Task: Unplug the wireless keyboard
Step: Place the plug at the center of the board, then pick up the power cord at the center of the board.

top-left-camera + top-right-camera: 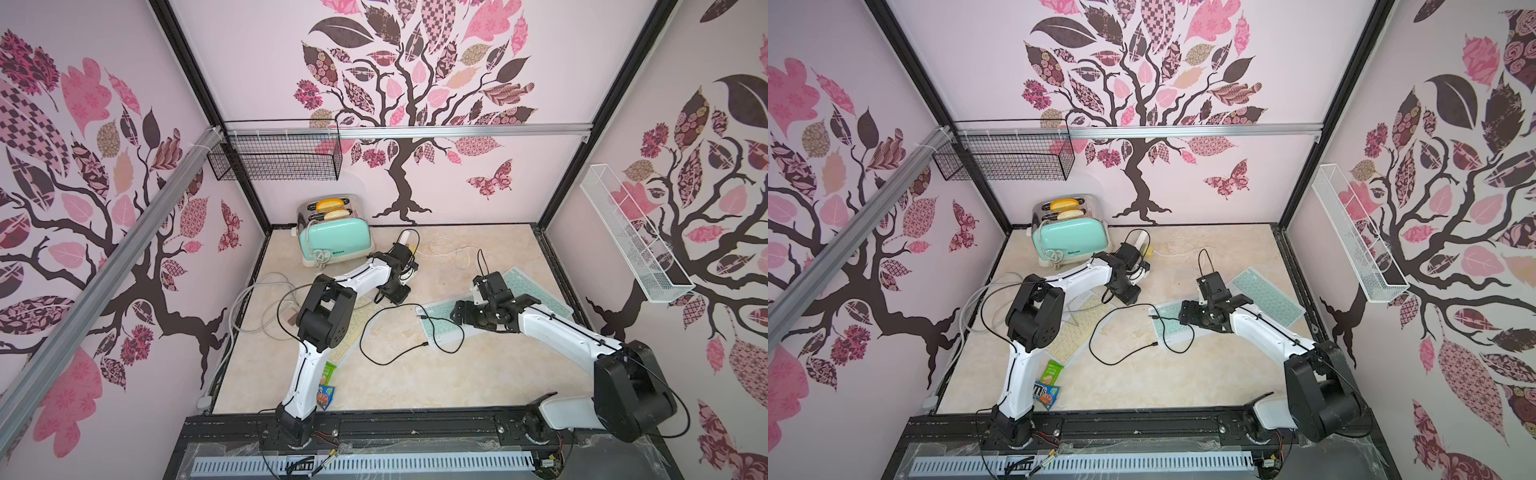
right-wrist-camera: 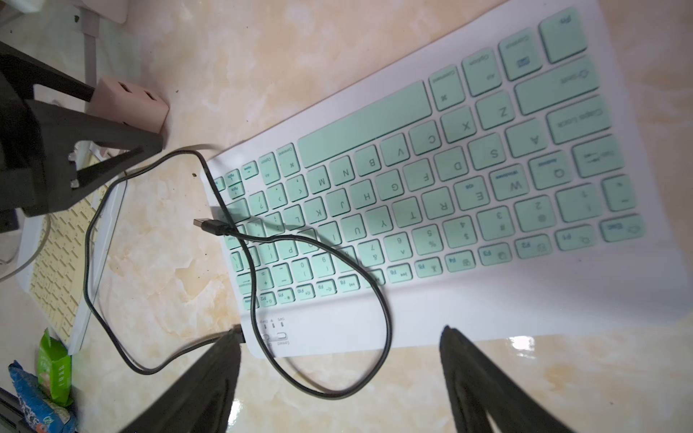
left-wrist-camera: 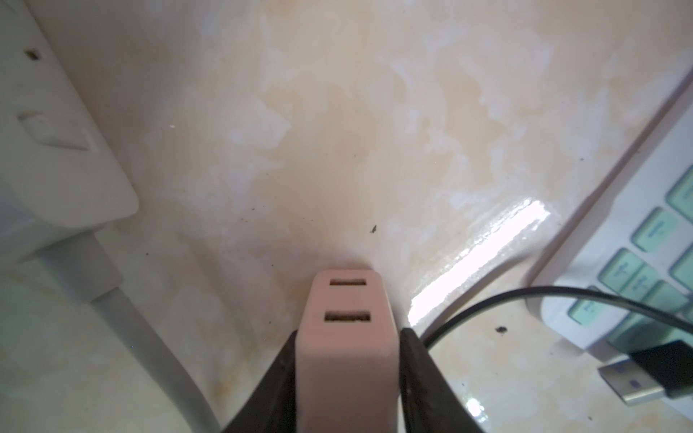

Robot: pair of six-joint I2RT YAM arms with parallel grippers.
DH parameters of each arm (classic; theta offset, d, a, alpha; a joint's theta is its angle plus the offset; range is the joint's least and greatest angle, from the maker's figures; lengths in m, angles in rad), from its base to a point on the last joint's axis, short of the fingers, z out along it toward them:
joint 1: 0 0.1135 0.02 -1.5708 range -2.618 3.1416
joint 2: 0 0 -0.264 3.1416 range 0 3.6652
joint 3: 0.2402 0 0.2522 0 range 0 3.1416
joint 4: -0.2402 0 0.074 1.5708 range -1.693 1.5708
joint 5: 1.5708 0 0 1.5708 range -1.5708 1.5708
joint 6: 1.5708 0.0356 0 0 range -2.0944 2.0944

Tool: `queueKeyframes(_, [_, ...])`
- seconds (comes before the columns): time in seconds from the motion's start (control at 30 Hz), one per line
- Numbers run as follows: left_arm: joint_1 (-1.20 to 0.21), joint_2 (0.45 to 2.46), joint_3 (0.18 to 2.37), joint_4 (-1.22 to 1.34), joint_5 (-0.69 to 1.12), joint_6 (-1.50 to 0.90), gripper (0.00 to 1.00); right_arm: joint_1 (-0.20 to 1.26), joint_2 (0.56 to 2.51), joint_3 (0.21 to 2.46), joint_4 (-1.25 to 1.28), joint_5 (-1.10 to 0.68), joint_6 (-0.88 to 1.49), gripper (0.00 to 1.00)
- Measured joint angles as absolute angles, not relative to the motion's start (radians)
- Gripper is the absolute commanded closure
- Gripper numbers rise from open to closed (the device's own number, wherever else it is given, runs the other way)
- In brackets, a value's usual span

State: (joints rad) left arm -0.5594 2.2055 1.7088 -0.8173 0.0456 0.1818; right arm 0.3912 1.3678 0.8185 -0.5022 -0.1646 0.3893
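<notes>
**Fig.** The pink adapter point(image 3: 347, 300) is flanked by the left pincer point(image 3: 350, 333), apparently as a brace; whether it is gripped cannot be told. The right pincer point(image 2: 339, 330) is spread wide, empty, at the edge of the mint keyboard point(image 2: 412, 180) on the surface point(image 2: 168, 270), where the black cable point(image 2: 86, 262) is seemingly still inserted.

Mint-green wireless keyboard point(image 2: 431, 195) lies flat, keys up, on the marble-patterned worktop point(image 2: 187, 93), toward its right side in both top views. A thin black cable point(image 2: 87, 262) loops over the keyboard's end keys. Its USB plug point(image 2: 208, 223) rests loose at the keyboard's edge, apart from the pink two-port adapter point(image 2: 131, 101). The cable's other end meets the keyboard's rear edge; whether it is seated there is unclear.
</notes>
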Motion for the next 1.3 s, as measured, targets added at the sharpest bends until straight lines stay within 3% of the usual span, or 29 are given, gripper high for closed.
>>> queueKeyframes(0.27, [-0.58,2.178,1.7,-0.825,0.042,0.181,0.35,0.389,1.387,0.814,-0.503,-0.173,0.408,0.14])
queueKeyframes(0.47, [-0.588,2.083,1.699,-0.826,0.047,0.18,0.32,0.388,1.388,0.797,-0.501,-0.183,0.413,0.14])
queueKeyframes(0.63, [-0.617,1.964,1.631,-0.812,0.053,0.172,0.41,0.387,1.387,0.786,-0.5,-0.182,0.422,0.14])
queueKeyframes(0.87, [-0.767,1.738,1.311,-0.769,0.171,0.237,0.47,0.353,1.347,0.767,-0.483,-0.187,0.422,0.13])
queueKeyframes(1.07, [-0.879,1.777,1.21,-0.723,0.165,0.302,0.52,0.332,1.339,0.735,-0.463,-0.213,0.423,0.14])
queueKeyframes(1.3, [-0.901,1.862,1.201,-0.644,0.126,0.32,0.6,0.329,1.302,0.713,-0.462,-0.224,0.422,0.13])
